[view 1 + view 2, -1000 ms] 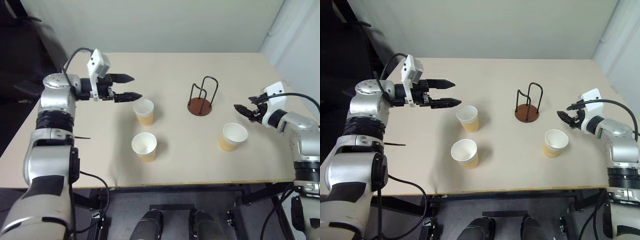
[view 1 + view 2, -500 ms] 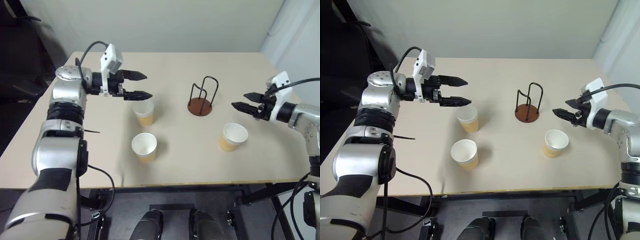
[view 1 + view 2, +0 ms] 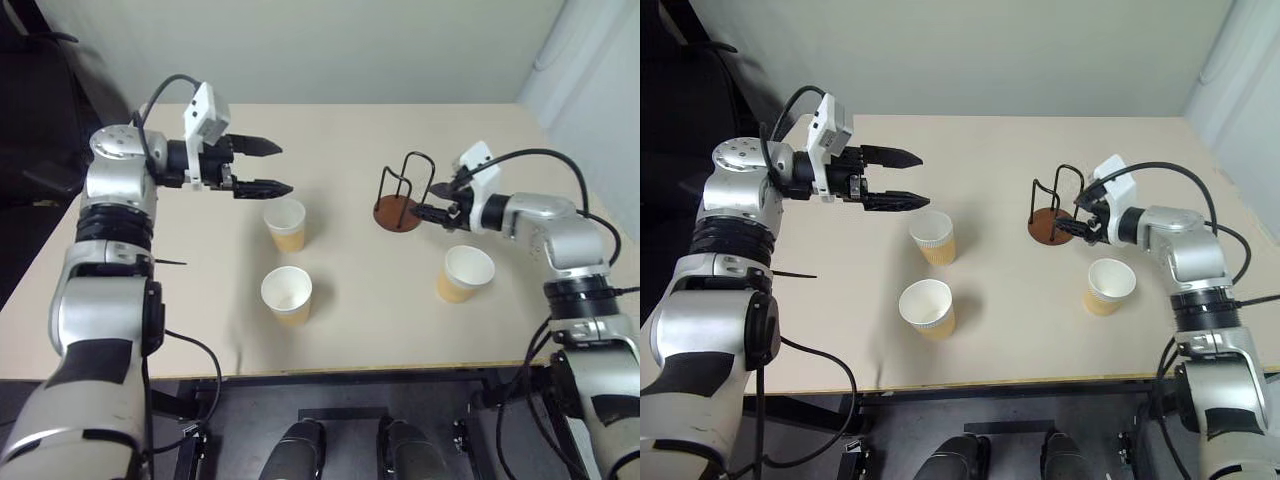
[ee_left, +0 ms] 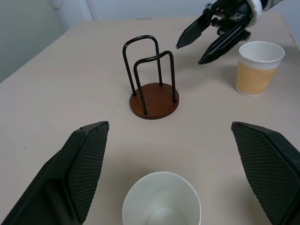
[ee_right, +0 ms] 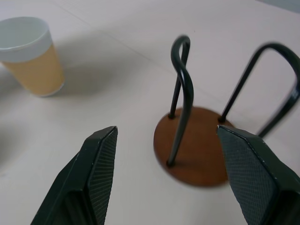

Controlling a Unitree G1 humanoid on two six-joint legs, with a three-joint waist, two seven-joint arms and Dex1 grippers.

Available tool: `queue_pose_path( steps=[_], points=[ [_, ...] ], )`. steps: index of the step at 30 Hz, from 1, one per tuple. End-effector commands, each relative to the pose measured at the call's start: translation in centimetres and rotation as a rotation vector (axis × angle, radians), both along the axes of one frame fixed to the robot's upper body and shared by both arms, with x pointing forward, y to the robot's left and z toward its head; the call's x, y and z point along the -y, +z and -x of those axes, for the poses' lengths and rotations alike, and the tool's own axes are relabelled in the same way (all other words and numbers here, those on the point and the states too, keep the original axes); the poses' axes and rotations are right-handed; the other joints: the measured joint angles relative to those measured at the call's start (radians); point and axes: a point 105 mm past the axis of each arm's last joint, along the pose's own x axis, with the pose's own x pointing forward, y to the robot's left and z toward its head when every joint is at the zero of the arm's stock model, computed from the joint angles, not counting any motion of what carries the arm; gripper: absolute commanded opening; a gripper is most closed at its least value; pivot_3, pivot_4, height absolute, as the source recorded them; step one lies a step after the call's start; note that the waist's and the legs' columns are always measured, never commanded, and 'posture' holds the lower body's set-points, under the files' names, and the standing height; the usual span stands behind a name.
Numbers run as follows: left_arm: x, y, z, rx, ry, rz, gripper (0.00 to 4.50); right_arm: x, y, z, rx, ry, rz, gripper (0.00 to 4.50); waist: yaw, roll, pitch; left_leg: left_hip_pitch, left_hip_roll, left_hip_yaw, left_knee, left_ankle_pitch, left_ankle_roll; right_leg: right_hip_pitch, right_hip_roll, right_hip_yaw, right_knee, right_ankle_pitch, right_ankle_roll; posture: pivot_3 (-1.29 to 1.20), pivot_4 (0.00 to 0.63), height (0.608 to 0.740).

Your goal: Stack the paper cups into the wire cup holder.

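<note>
Three paper cups stand upright on the table: one (image 3: 286,222) just below my left gripper's tips, one (image 3: 287,293) nearer the front edge, and one (image 3: 464,272) at the right. The wire cup holder (image 3: 405,195) stands empty at mid-table, black loops on a reddish-brown disc. Hovering above the table left of the first cup, my left gripper (image 3: 277,167) is open and points right. My right gripper (image 3: 430,203) is open too, its tips close to the holder's right side, with the wire loops (image 5: 187,93) straight ahead of its fingers (image 5: 101,173). Neither holds anything.
The beige table (image 3: 350,330) ends at a front edge close to the nearest cup. A pale wall runs behind its far edge. The right arm's black cable (image 3: 560,170) arcs over the table's right side.
My right gripper has swung left from the table's right side to the holder, passing behind the right cup. The left gripper stays about where it was. No cup has moved.
</note>
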Motion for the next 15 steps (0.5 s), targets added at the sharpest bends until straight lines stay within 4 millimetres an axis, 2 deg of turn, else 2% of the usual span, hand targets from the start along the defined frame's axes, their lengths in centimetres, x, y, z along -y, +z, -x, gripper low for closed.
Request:
queue_pose_path(
  steps=[1,15],
  points=[
    [-0.3,1.69,0.53,0.06,-0.006,0.017,4.48,-0.59,1.11,-0.54,0.082,0.009,0.036,3.41,0.001,0.0,0.0,0.0,0.0,0.0,0.0,0.0,0.0,0.0,0.0,0.0,0.0,0.0,0.0,0.0,0.15,0.74],
    [-0.21,2.43,0.72,0.081,-0.005,0.01,4.48,-1.24,0.56,-1.29,0.109,-0.011,0.043,3.41,-0.001,0.0,0.0,0.0,0.0,0.0,0.0,-0.001,-0.002,-0.001,0.0,0.0,0.001,0.0,-0.001,0.0,0.15,0.74]
  ],
)
